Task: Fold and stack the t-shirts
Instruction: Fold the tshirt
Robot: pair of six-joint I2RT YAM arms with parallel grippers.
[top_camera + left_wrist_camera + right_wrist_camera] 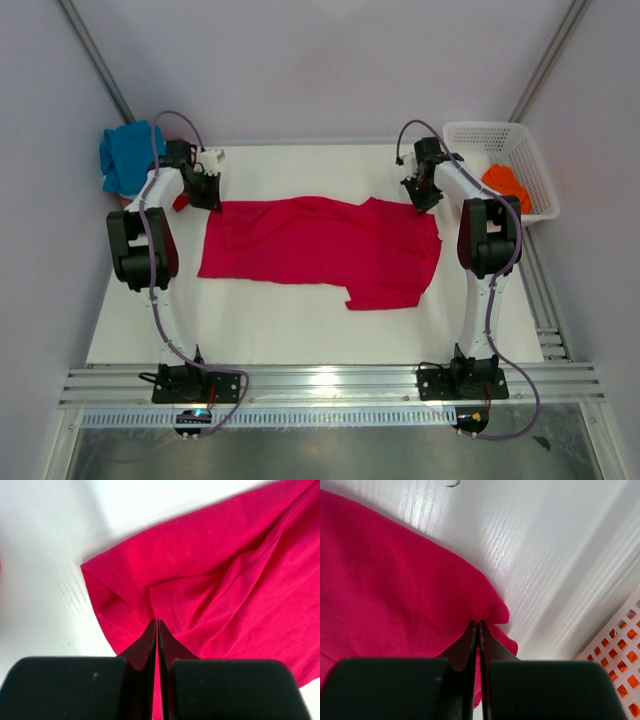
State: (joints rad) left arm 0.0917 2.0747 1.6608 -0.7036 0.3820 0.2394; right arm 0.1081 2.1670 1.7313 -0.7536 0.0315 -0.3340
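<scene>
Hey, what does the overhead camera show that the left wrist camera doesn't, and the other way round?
Only the overhead view shows the white basket holding an orange t-shirt at the far right, the blue t-shirts heaped at the far left, and the right gripper at the crimson t-shirt's other end. Only the left wrist view shows the stitched hem and the left gripper shut and empty above the cloth. Both show the crimson t-shirt lying on the white table.
</scene>
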